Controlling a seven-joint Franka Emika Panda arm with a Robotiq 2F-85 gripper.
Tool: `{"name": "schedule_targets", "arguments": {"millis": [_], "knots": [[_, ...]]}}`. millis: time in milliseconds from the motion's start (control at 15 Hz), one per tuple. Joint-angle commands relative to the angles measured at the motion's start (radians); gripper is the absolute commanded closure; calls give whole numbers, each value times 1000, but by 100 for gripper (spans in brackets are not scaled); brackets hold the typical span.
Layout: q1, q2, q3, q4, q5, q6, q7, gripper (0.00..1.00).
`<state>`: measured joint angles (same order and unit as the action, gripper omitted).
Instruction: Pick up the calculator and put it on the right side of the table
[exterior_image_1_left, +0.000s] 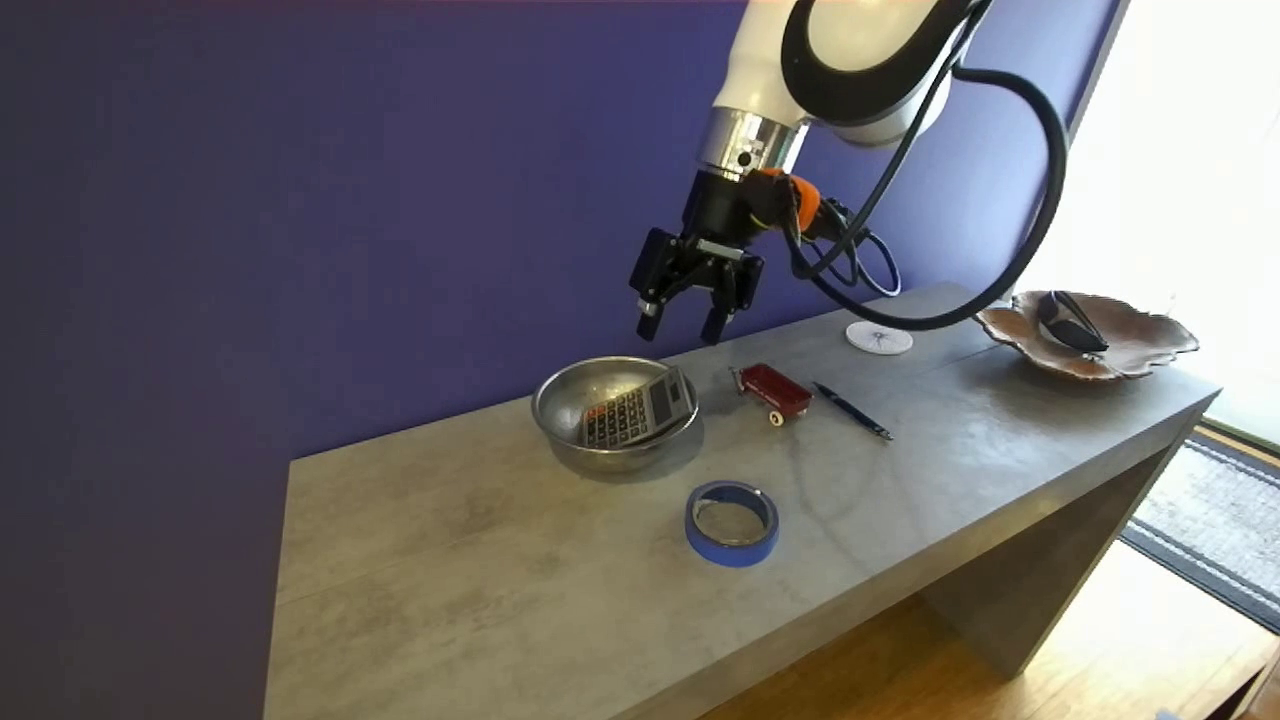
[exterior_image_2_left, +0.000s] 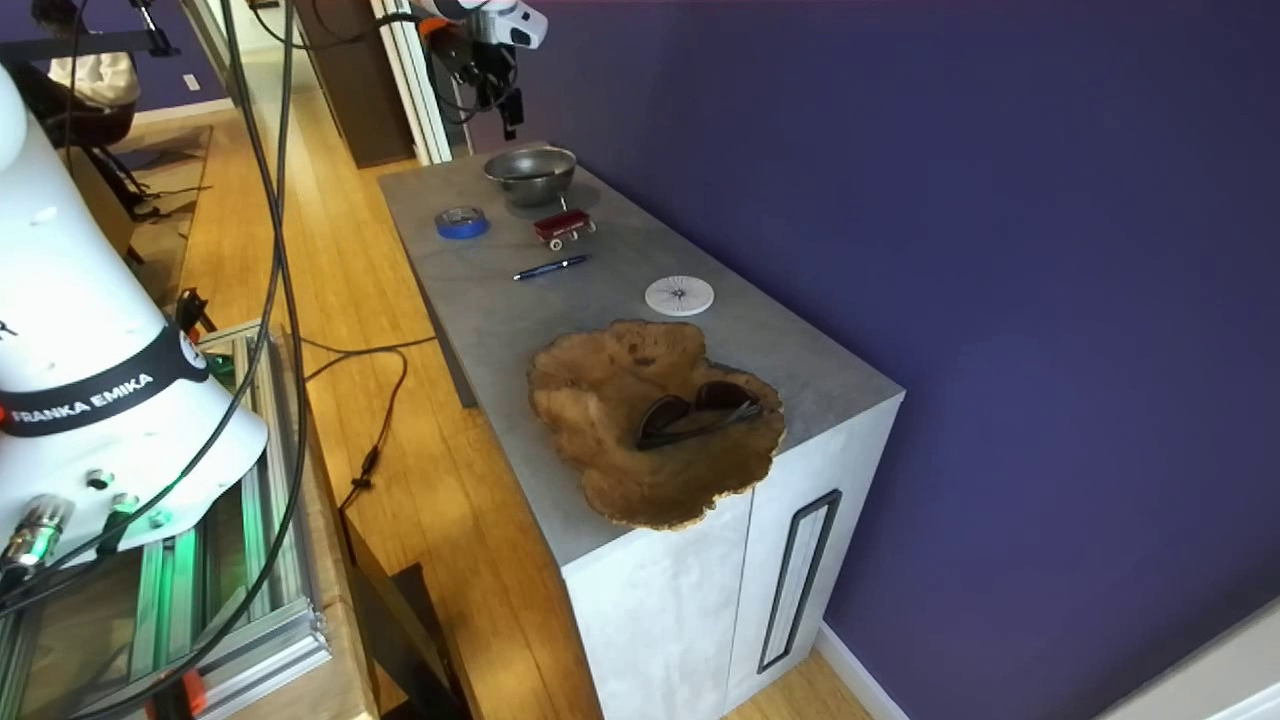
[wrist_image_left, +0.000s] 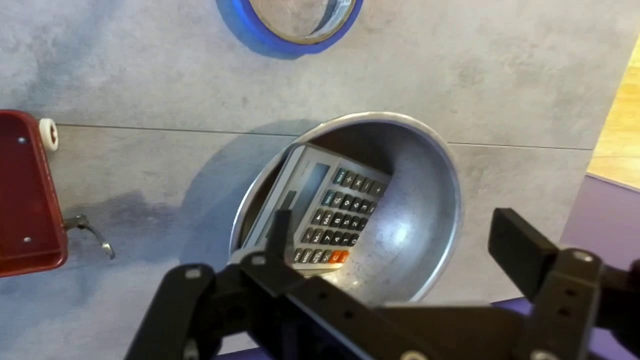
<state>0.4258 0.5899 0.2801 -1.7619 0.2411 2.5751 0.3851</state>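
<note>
One calculator (wrist_image_left: 320, 210), perhaps one coaster (exterior_image_2_left: 680, 296)

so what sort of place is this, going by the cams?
Probably a robotics lab or office workspace: a Franka-branded arm on a metal-rail frame, plus a person seated in the background.

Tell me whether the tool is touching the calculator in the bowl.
Apart. In an exterior view, the open tool hangs above the calculator, and the purple wall shows through the gap between them.
</note>
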Motion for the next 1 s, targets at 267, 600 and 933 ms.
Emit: {"name": "schedule_targets", "arguments": {"millis": [267,600,933], "knots": [[130,14,-176,-2,-97,-2,328,0],[133,36,-186,-10,-118,-2,449,0],[143,85,-192,36,-102,13,560,0]]}}
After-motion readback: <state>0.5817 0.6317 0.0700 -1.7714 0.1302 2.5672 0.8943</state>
